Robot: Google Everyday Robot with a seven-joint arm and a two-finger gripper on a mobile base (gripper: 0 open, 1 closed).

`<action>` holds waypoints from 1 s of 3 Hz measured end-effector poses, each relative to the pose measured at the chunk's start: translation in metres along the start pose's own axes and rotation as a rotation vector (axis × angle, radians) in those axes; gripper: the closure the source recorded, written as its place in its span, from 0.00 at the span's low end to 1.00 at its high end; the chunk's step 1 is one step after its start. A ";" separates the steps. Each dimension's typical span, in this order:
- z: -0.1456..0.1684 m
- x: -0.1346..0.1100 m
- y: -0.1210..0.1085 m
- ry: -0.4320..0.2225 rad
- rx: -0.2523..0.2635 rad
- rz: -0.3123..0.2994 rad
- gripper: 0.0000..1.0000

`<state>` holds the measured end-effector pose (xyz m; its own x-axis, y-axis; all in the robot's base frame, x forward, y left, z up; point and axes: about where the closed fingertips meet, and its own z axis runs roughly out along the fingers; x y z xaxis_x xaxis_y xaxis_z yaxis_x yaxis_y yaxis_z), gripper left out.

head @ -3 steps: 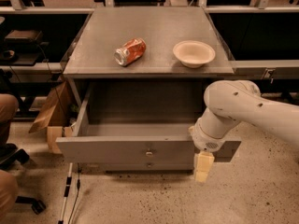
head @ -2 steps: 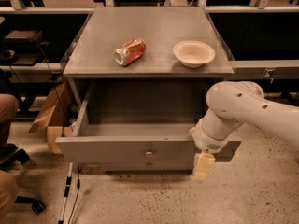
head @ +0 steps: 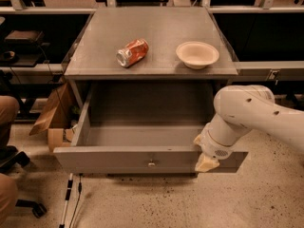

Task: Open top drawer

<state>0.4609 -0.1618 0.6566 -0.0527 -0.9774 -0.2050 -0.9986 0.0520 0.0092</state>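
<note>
The top drawer is a wide grey drawer with a flat front panel and a small round central knob. It stands pulled far out of the grey cabinet, and its deep box shows nothing inside. My gripper is at the right end of the drawer's front panel, over its top edge. The white arm reaches in from the right and hides the drawer's right front corner.
A crushed red soda can lies on its side and a cream bowl stands on the cabinet top. A cardboard box sits on the floor at the left. A person's legs and a chair base are at the far left.
The drawer has come out slightly further toward the camera. My gripper has moved with its right end and sits at about the same height.
</note>
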 end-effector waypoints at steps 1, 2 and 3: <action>-0.004 -0.001 -0.004 0.000 0.000 0.000 0.84; -0.004 -0.001 -0.004 0.000 0.000 0.000 1.00; -0.005 0.014 0.016 -0.003 -0.009 0.003 0.92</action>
<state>0.4439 -0.1752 0.6589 -0.0555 -0.9766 -0.2080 -0.9984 0.0527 0.0190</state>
